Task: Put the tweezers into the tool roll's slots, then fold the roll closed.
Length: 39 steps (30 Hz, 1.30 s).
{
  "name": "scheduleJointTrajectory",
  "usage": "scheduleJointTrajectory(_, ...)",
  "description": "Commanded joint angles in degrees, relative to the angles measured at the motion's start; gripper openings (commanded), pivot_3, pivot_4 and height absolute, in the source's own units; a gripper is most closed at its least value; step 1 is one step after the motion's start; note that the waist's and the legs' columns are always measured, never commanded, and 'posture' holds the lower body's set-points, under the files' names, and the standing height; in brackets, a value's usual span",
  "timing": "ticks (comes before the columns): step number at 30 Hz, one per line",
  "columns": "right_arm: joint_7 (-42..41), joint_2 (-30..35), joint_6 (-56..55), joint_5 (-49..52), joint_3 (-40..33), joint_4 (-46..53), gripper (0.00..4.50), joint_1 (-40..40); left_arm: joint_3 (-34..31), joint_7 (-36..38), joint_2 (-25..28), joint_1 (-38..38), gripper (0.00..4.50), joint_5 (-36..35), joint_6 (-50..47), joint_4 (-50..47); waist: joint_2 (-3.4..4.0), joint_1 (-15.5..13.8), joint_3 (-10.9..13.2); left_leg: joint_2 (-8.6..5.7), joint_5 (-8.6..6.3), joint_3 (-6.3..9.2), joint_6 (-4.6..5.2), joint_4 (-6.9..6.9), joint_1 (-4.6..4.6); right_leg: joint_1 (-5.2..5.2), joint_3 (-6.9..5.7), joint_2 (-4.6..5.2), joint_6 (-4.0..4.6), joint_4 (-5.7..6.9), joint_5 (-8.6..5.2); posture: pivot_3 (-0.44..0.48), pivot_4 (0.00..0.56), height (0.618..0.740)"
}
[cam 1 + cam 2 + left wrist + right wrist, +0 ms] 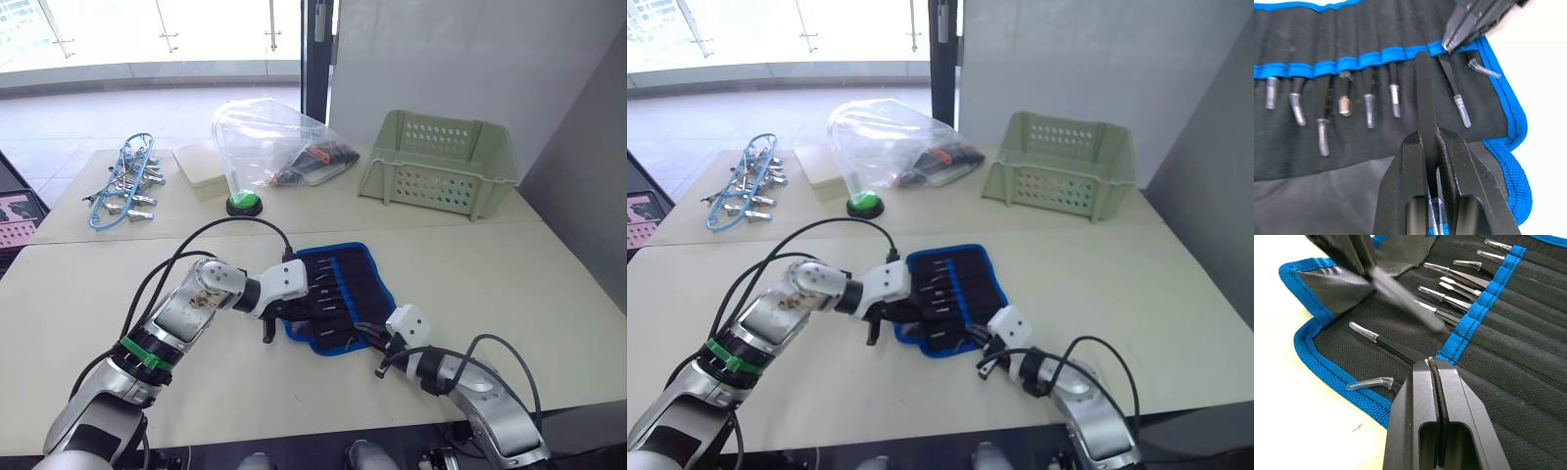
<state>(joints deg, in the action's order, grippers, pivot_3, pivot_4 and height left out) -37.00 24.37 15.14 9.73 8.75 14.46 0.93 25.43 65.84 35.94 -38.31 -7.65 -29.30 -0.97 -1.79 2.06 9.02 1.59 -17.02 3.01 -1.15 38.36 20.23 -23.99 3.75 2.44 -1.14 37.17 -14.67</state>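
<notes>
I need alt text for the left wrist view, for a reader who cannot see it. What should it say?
The left end effector is shut on a black tweezer, whose far end is at a slot along the blue pocket edge of the open tool roll. Other tweezers with clear tip caps sit in neighbouring slots, and the right end effector touches the same edge.

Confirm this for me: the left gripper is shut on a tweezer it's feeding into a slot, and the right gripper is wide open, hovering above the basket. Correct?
Not quite. The left gripper is shut on a tweezer at the slots, but the right gripper is shut, its tips at the tool roll pocket edge, not over the basket. The right wrist view shows this.
</notes>
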Motion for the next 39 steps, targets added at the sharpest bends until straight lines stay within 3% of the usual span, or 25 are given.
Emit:
scheduleJointTrajectory(1, 0.4, 0.7, 1.4, -1.7, 1.1, -2.4, 0.0, -1.3, 1.4, 0.7, -0.8, -1.2, 0.03, 1.5, -0.9, -1.1, 0.0, 0.0, 0.0, 0.0, 0.0, 0.0, 0.0, 0.02, 0.0, 0.02, 0.0, 0.0, 0.0, 0.0, 0.0, 0.0, 0.15, 0.74)
scheduleJointTrajectory(19, 0.4, 0.7, 1.3, -1.4, 1.7, -3.1, 0.0, -0.7, 2.2, -0.1, -3.1, -4.4, 0.03, 5.0, -4.0, 2.5, 0.0, -0.1, 0.0, -0.01, -0.07, 0.05, 0.12, 0.49, -0.03, 0.29, 0.0, -0.01, -0.11, 0.06, 0.07, 0.0, 0.15, 0.74)
scheduleJointTrajectory(32, 0.4, 0.8, 1.2, -1.8, 2.4, -3.5, 0.0, -0.5, 3.3, -2.5, -10.0, -6.1, 0.03, 7.2, -2.0, 6.2, 0.0, -0.2, 0.0, -0.04, -0.07, 0.08, 0.12, 0.52, -0.29, 0.62, 0.0, -0.01, -0.14, 0.02, 0.08, 0.0, 0.15, 0.74)
scheduleJointTrajectory(39, 0.0, 0.8, 0.9, -1.8, 3.0, -4.3, 0.0, 0.2, 5.7, -4.9, -18.8, -11.0, 0.03, 10.8, 4.3, 18.3, 0.0, -1.4, 0.0, -0.21, -0.07, 0.15, 0.12, 0.56, -0.45, 0.91, 0.09, 0.02, -0.21, -0.07, 0.09, 0.0, 0.15, 0.74)
